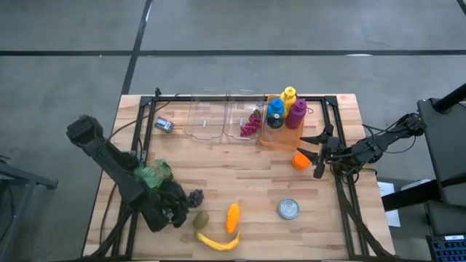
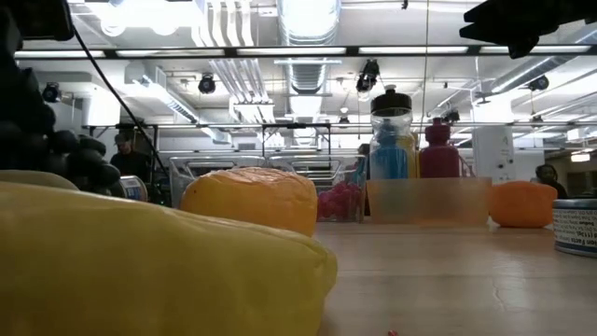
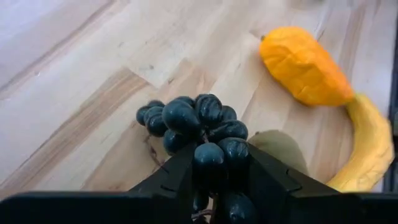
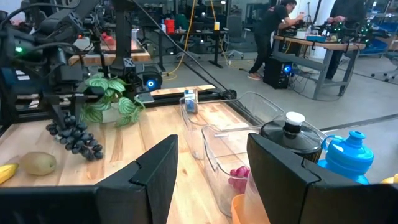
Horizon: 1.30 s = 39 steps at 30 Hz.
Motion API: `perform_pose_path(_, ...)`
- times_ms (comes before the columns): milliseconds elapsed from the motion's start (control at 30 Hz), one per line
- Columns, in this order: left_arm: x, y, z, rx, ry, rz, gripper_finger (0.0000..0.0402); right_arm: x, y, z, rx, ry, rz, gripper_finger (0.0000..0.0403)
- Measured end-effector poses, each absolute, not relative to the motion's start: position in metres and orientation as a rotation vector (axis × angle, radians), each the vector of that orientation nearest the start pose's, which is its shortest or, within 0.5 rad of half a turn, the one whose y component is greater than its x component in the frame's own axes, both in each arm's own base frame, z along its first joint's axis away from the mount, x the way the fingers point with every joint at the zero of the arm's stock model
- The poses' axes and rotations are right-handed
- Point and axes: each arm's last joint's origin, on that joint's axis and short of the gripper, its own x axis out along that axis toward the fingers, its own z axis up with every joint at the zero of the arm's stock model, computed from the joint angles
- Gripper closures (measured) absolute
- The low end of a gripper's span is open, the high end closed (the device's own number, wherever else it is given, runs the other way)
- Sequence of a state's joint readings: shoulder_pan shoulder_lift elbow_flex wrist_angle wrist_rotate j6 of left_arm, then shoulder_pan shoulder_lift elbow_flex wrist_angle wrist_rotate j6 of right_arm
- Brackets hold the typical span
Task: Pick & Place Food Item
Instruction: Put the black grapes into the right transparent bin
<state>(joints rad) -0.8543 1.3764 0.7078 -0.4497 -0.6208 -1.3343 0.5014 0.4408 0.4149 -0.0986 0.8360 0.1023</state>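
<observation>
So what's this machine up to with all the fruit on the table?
The left gripper has closed on a bunch of dark grapes and holds it just above the wooden table, near a kiwi, a banana and an orange fruit. The right gripper waits open at the table's other side, beside the water bottles. Two clear bins stand at the far edge; one already holds red grapes.

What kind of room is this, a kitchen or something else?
Probably a robotics lab or workshop, not a kitchen: exposed ceiling ducts overhead, people at workbenches crowded with equipment, and toy-like food such as dark grapes on a wooden table.
</observation>
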Motion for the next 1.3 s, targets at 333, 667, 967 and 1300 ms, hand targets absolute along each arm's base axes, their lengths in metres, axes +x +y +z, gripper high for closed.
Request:
perform_pose_path(333,0.171,-0.155,0.197,-0.601,0.706,0.342,0.0282,0.110,0.036,0.259,0.025,0.081,-0.339,0.0213)
perform_pose_path(667,0.177,-0.132,0.218,-0.704,0.626,0.377,0.0282,0.110,0.036,0.259,0.025,0.081,-0.339,0.0213)
perform_pose_path(967,0.189,-0.107,0.231,-0.721,0.520,0.437,0.0282,0.110,0.036,0.259,0.025,0.081,-0.339,0.0213)
perform_pose_path(1300,0.207,-0.081,0.236,-0.713,0.419,0.519,0.0282,0.110,0.036,0.259,0.024,0.081,-0.339,0.0213)
